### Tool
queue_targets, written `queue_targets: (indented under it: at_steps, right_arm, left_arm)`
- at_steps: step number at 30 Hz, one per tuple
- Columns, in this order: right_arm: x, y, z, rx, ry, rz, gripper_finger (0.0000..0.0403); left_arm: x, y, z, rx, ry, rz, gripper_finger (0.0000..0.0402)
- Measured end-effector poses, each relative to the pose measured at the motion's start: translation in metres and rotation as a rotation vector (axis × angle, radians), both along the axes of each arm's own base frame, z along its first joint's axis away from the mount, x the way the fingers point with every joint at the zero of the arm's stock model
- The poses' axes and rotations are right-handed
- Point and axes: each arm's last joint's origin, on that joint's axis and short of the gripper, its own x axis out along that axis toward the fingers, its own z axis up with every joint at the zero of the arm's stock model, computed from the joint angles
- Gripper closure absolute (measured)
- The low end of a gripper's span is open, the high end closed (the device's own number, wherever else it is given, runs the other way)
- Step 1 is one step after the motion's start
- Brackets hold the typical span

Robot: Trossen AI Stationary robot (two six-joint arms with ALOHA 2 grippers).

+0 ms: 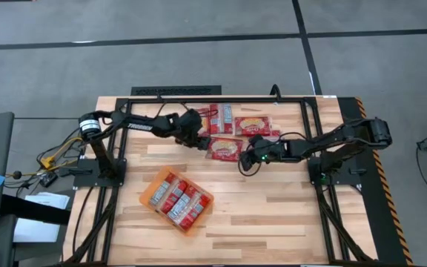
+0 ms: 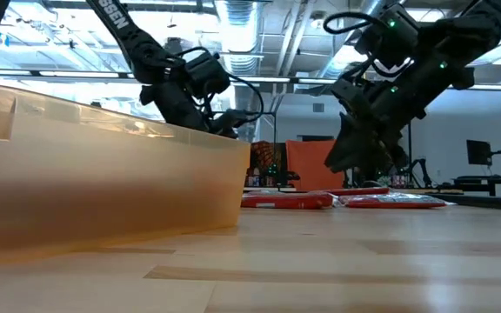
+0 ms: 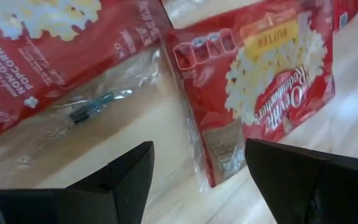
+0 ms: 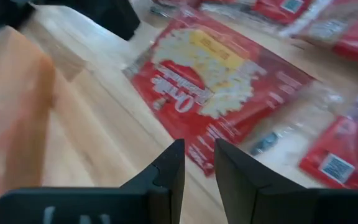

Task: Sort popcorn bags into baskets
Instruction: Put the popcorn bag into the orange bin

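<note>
The popcorn bags (image 1: 232, 127) were found in two groups. Several had already been laid side by side in the translucent orange bin (image 1: 148, 189), which was set askew toward the front-left part of the worktop (image 1: 273, 215). A handful were left loose near the middle of the worktop's back edge, one of them, the nearest bag (image 1: 224, 149), lying a little forward of the rest. The task was therefore judged partly done, with the loose bags still to be moved.

The left gripper (image 3: 194, 177) was held low over the left end of the loose group, its fingers spread wide and nothing caught between them; a bag's edge was seen in the gap below. The right gripper (image 4: 197, 165) was poised just right of the nearest bag, its fingers set narrowly apart, and nothing was seen gripped.
</note>
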Motion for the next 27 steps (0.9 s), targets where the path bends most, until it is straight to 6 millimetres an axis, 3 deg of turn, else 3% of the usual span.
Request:
queue_targets:
  at_steps: [7,14,22,27]
  right_arm:
    - [-0.005,-0.006,-0.012,-0.01,0.102,-0.074,0.029]
    - [0.004,-0.01,-0.029,0.005,0.114,-0.08,0.029]
    - [0.012,-0.01,-0.046,0.033,0.117,-0.056,0.029]
    - [0.013,-0.011,-0.046,0.031,0.113,-0.043,0.029]
  left_arm:
    - [0.003,-0.012,-0.004,0.054,-0.009,0.046,0.0162]
    - [0.004,-0.015,-0.004,0.068,-0.006,0.056,0.0162]
    - [0.014,-0.015,-0.032,-0.014,-0.014,0.033,0.0162]
    - [0.019,-0.014,-0.035,-0.029,-0.058,0.04,0.0162]
